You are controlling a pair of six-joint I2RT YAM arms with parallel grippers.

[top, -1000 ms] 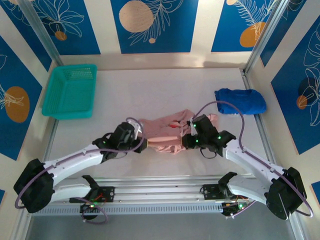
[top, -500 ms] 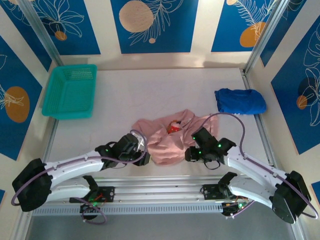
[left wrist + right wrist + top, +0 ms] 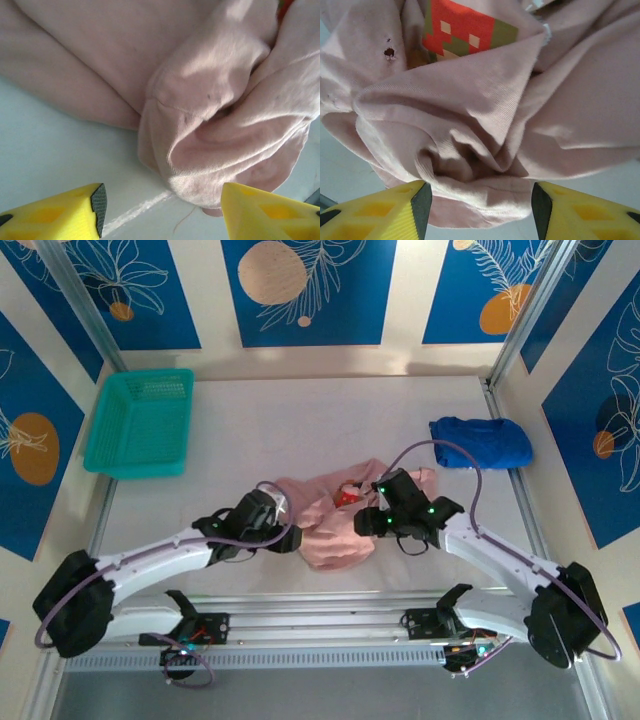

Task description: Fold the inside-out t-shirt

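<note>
Inside-out t-shirt (image 3: pixel 330 532) is seen crumpled mid-worktop (image 3: pixel 300 420) between left end effector (image 3: pixel 289 536) and right end effector (image 3: pixel 365 525), both spread wide, nothing held; opposite hem corners should be gripped and drawn apart before folding.

- Your right gripper (image 3: pixel 479 200) has its yellow fingers (image 3: pixel 375 212) spread wide, gripping nothing.
- The shirt (image 3: pixel 485 110) lies bunched just past the tips, with a thick fold between them.
- You can see a red, green and cream print (image 3: pixel 465 30) at the top, with small holes (image 3: pixel 389 51) to its left.
- Pale table (image 3: pixel 340 172) shows at lower left.
</note>
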